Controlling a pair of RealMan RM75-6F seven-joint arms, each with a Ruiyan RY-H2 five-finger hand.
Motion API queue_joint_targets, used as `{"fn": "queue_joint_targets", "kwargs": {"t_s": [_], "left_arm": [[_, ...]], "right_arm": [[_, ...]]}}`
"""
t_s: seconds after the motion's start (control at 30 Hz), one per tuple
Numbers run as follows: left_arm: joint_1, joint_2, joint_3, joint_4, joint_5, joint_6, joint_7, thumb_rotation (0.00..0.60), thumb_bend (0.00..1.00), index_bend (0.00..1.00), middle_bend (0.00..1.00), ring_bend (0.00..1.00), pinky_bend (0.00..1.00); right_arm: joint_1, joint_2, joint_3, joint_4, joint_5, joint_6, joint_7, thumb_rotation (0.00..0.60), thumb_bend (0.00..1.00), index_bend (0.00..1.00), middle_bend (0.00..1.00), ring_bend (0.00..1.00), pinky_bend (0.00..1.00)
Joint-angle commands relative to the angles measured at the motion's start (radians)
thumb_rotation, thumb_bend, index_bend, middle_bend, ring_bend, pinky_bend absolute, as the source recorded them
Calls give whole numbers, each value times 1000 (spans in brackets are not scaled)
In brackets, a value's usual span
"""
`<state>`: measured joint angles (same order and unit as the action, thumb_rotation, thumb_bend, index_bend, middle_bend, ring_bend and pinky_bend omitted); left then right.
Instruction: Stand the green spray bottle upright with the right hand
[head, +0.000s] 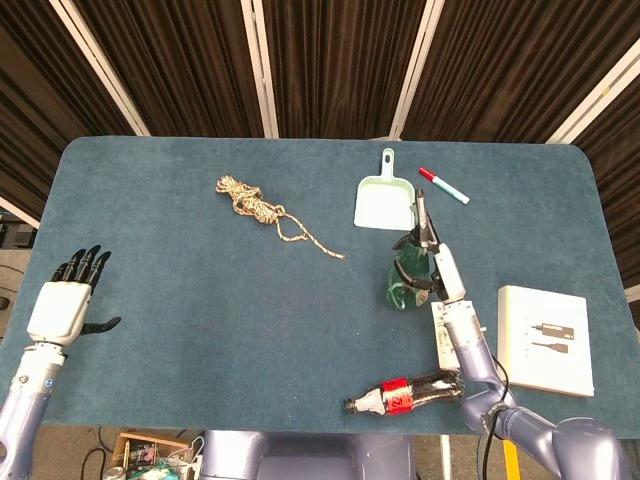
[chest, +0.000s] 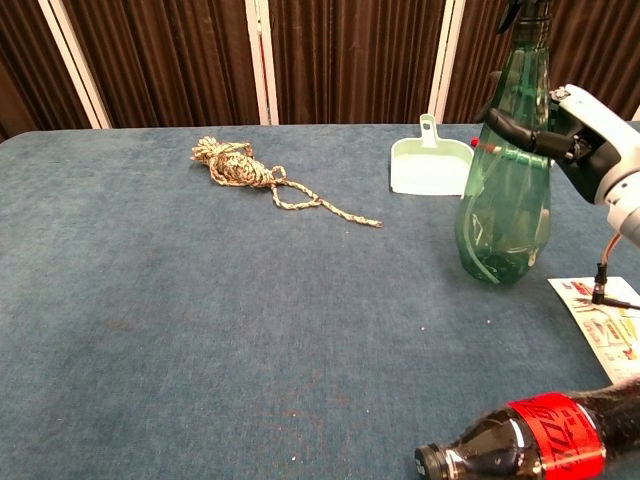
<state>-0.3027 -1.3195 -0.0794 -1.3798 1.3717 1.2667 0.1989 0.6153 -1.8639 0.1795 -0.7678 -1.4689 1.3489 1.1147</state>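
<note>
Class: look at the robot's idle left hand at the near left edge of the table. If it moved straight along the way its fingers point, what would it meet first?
Nothing, as far as the head view shows: the left robot hand points toward the table's far left edge, over bare cloth.
</note>
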Motion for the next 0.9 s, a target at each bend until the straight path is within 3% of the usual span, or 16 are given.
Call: {"fn": "queue_joint_targets", "kwargs": {"t_s": [0.03,0.23,0.9], "left_arm": [[2,1,2,-1,2,4,-1,600,56,0,0,0,175],[4,2,3,1,0,3,-3,600,56,0,0,0,174],[11,5,13,-8,16,18,-3,600,56,0,0,0,174]], "right_arm": [[-8,-27,-5,34,-19,36,13,600,690,799,17,0,0],[-21,-57,29,48,-6,93,45,600,689,795,15,0,0],[-57,-178,3,216,-24,131,97,600,688,773,8,0,0]]}}
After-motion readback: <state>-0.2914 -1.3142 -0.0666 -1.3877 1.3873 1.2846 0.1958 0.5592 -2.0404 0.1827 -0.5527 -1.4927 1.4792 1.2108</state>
